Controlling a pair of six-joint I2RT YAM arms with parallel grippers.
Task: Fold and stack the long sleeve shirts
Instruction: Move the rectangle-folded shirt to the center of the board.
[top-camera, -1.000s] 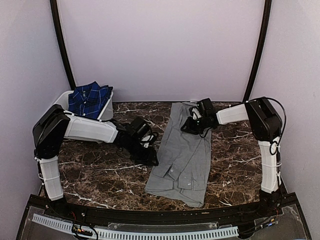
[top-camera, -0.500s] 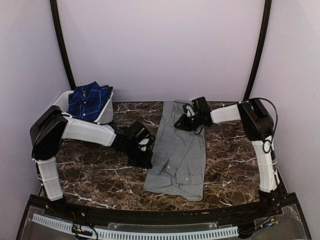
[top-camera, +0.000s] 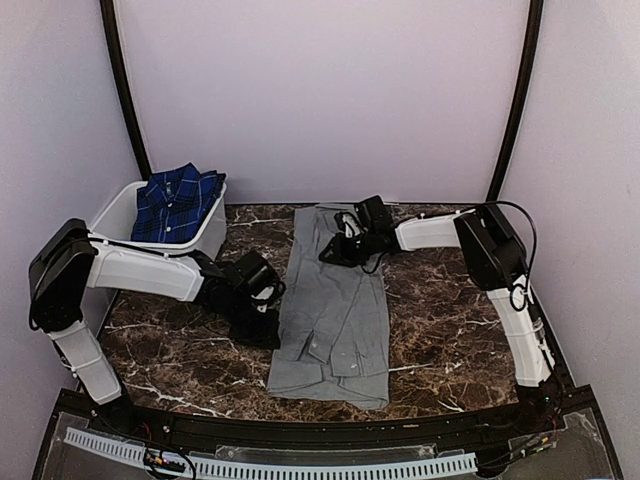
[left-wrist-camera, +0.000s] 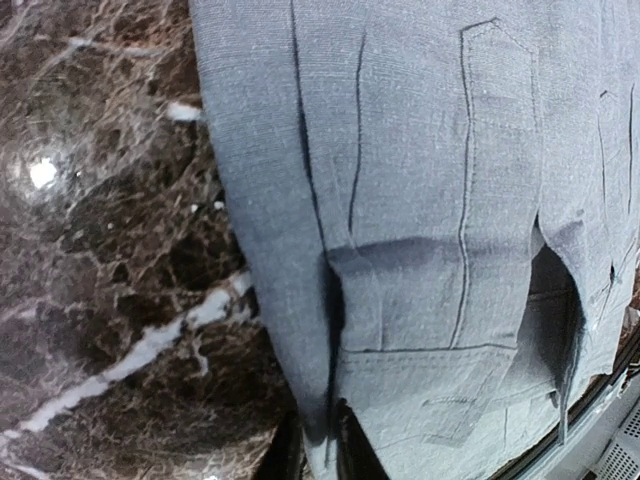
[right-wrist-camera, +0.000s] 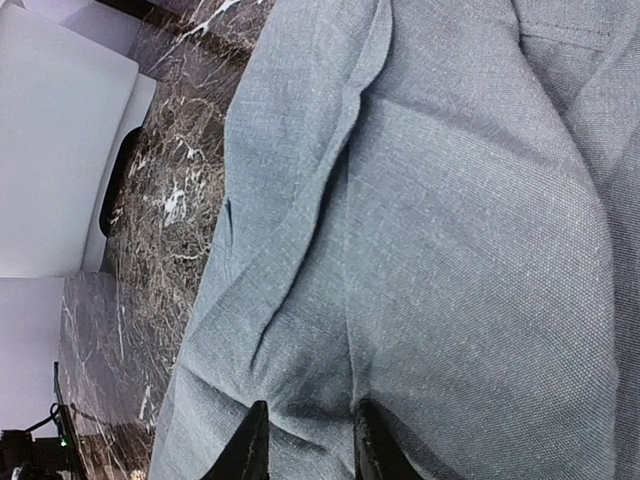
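The grey shirt (top-camera: 335, 310) lies folded into a long strip on the marble table, collar end toward the back wall. My left gripper (top-camera: 272, 325) is at the strip's left edge, low on the table. In the left wrist view (left-wrist-camera: 318, 430) it is shut on a raised fold of the grey shirt (left-wrist-camera: 430, 200). My right gripper (top-camera: 335, 250) is on the strip's far part. In the right wrist view (right-wrist-camera: 308, 420) its fingers stand apart over the grey cloth (right-wrist-camera: 450, 200). The navy-and-blue plaid shirt (top-camera: 178, 198) lies bundled in the white tub.
The white plastic tub (top-camera: 212, 230) stands at the back left corner. Dark marble table (top-camera: 460, 300) shows on both sides of the grey shirt. Two black posts rise at the back corners. A raised black rail runs along the near edge.
Both grippers have moved left, dragging the grey shirt with them across the table. The shirt now lies nearer the middle and closer to the tub.
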